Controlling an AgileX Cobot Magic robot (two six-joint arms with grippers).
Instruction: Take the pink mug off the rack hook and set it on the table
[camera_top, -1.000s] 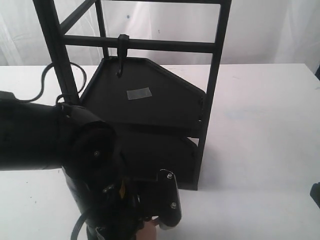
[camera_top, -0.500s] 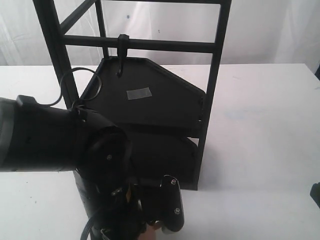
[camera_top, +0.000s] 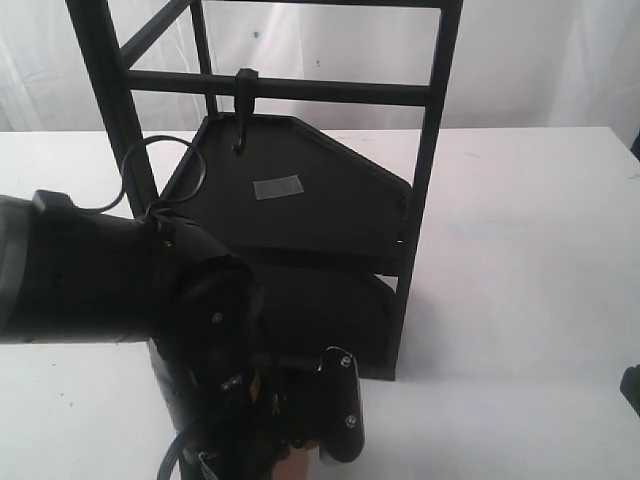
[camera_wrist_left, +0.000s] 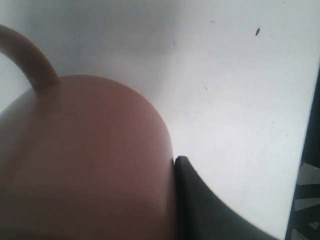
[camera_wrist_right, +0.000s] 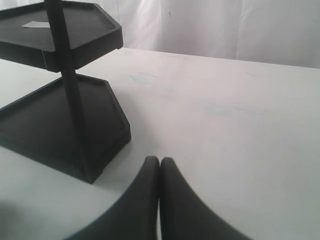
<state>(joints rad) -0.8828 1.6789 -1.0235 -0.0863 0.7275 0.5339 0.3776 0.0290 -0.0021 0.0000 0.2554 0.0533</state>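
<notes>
The pink mug (camera_wrist_left: 85, 160) fills much of the left wrist view, with its loop handle (camera_wrist_left: 30, 55) arching off it over the white table (camera_wrist_left: 240, 90). One black finger (camera_wrist_left: 200, 205) presses against the mug's side; the other finger is hidden behind the mug. In the exterior view only a pink sliver of the mug (camera_top: 297, 463) shows below my left gripper (camera_top: 305, 450), low at the table's near edge in front of the rack. Whether the mug touches the table I cannot tell. The rack hook (camera_top: 243, 110) hangs bare from its bar. My right gripper (camera_wrist_right: 159, 162) is shut and holds nothing above the table.
The tall black rack (camera_top: 300, 200) with angular shelves stands mid-table, a strip of tape (camera_top: 277, 187) on its upper shelf. A black cable (camera_top: 150, 150) loops beside its left post. White table (camera_top: 520, 250) spreads to the right. A white curtain hangs behind.
My left arm has shifted a little to the right and then sunk slightly, with the mug still in its grip. The right gripper has not moved.
</notes>
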